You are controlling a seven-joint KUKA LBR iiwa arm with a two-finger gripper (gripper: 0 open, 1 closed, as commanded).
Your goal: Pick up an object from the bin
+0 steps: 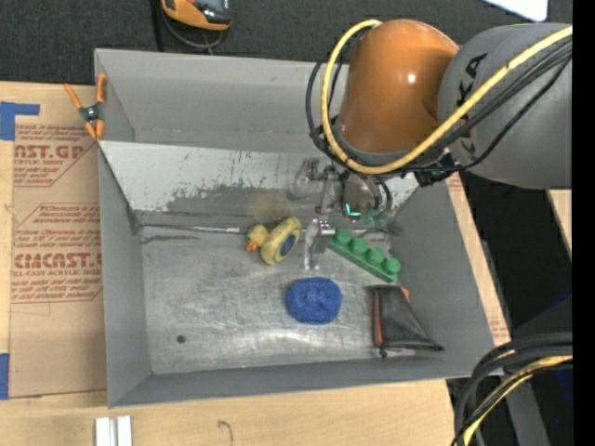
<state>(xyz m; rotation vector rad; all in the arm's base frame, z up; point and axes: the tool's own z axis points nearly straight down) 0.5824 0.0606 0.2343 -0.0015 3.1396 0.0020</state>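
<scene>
My gripper [318, 245] hangs under the orange wrist cover, low in the middle of the bin. It is between a yellow rubber duck [275, 240] on its left and a green studded building block [368, 255] on its right, close to both. A blue round fuzzy thing [313, 301] lies just in front of it on the bin floor. I see nothing held by it.
A black flat pouch with a red edge [398, 323] lies in the bin's front right corner. The arm and its yellow cable cover the back right of the bin. The left half of the floor is bare metal.
</scene>
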